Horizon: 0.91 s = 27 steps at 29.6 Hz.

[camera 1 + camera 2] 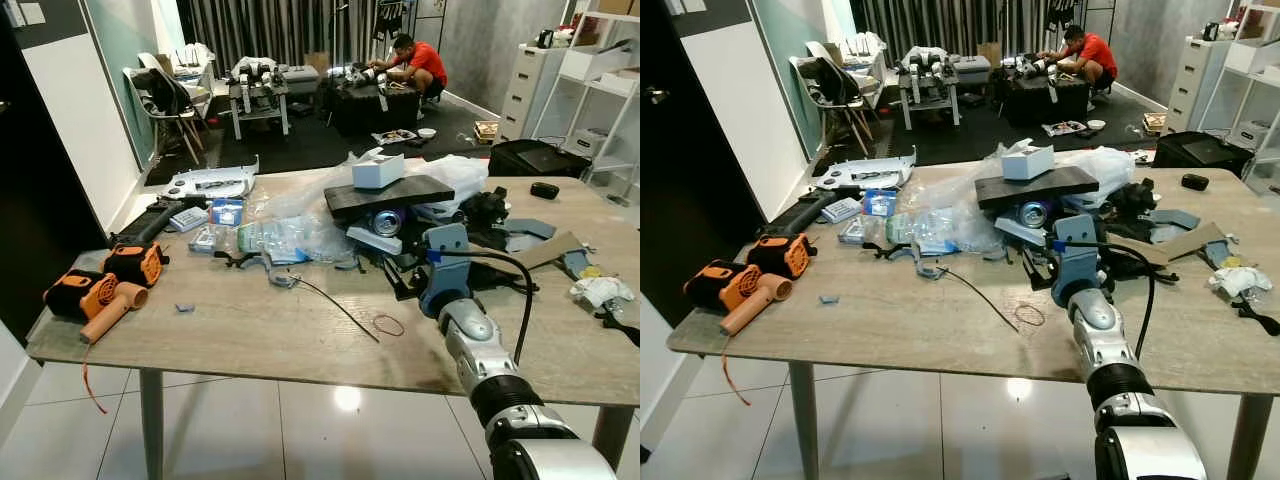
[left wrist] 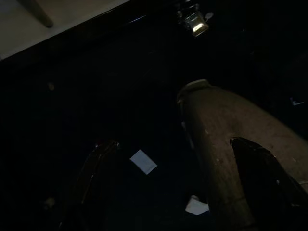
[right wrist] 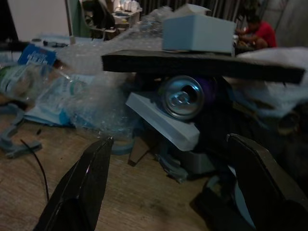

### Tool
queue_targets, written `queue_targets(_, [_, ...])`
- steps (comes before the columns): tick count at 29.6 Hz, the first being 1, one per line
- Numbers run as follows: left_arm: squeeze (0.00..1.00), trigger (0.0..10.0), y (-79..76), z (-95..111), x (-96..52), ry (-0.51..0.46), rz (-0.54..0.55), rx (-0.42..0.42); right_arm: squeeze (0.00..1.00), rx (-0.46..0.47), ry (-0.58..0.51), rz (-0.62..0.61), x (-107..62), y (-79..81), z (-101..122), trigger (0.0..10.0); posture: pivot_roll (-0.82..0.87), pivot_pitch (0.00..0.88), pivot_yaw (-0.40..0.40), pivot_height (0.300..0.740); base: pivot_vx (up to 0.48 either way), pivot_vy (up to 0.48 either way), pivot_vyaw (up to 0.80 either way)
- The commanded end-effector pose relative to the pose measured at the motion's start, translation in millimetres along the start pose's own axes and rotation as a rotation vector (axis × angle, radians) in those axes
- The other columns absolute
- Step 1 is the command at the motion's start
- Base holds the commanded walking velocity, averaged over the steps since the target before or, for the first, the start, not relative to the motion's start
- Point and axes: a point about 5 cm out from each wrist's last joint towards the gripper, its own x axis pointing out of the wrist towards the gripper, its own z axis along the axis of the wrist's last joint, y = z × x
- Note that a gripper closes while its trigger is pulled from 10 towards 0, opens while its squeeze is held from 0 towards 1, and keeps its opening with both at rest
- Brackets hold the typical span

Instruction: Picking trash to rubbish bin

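1. At the table's (image 1: 250, 345) far left edge, about 9 o'clock from me, lies an orange power tool (image 1: 100, 283) with a tan nozzle.
2. Toward 11 o'clock sits a heap of clear plastic bags (image 1: 290, 232), with a thin black wire (image 1: 335, 308) trailing from it across the bare wood.
3. At 12 o'clock the purple drink can (image 3: 185, 96) lies on its side, silver end facing me, under a black foam slab (image 1: 388, 195) that carries a small white box (image 1: 378, 170).
4. My right gripper (image 3: 171, 185) hovers low before that can, fingers (image 3: 82, 185) spread wide apart, touching nothing.
5. My left arm hangs in the dark; I cannot tell how its fingers stand.
6. At 3 o'clock lies crumpled white paper (image 1: 602, 290).
7. Beyond the table a person (image 1: 415, 62) in red crouches.
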Motion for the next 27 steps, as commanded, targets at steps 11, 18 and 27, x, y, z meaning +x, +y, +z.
queue_targets(11, [0.0,10.0,-6.3,-15,-0.8,0.066,-0.03,0.011,0.0,-0.06,-0.037,-0.015,3.7,3.0,7,10.0,-0.13,0.08,0.052,0.74,0.0,-0.454,0.0])
queue_targets(18, [0.0,10.0,-4.0,-16,-1.2,0.065,-0.004,-0.02,0.0,-0.117,-0.068,-0.057,7.1,-2.2,17,10.0,-0.13,0.08,0.052,0.74,0.0,-0.106,-0.08])
queue_targets(27, [0.0,10.0,-6.8,-14,-0.3,0.059,-0.015,-0.017,0.0,-0.151,-0.057,-0.07,9.8,-7.4,21,10.0,-0.14,0.085,0.047,0.74,0.0,0.0,-0.62])
